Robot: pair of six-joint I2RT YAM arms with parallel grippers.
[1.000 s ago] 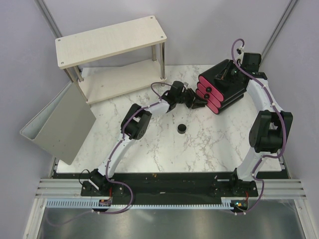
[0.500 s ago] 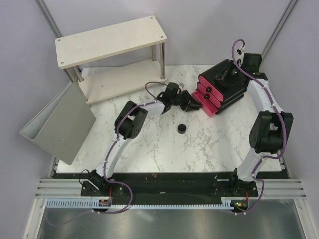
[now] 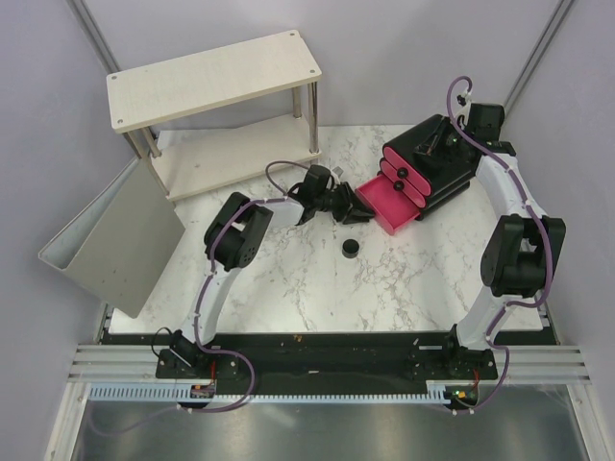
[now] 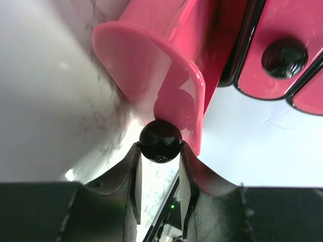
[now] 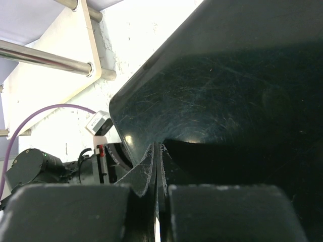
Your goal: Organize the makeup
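Pink drawer (image 3: 386, 205) is sliding farther out, left gripper (image 4: 159, 151) clamping its knob (image 4: 160, 139); right gripper (image 5: 157, 154), fingers closed, is resting against the box (image 3: 450, 179).

Top camera: fixed above and behind my bases, looking down on the whole marble table (image 3: 288, 279). Left wrist camera: looks out past my left gripper (image 4: 160, 166), very near the pink drawer (image 4: 146, 55) and its knob (image 4: 160, 141). Right wrist camera: past my right gripper (image 5: 157, 151), hard against the black box (image 5: 227, 75), shelf (image 5: 45, 70) beyond. All share the box.
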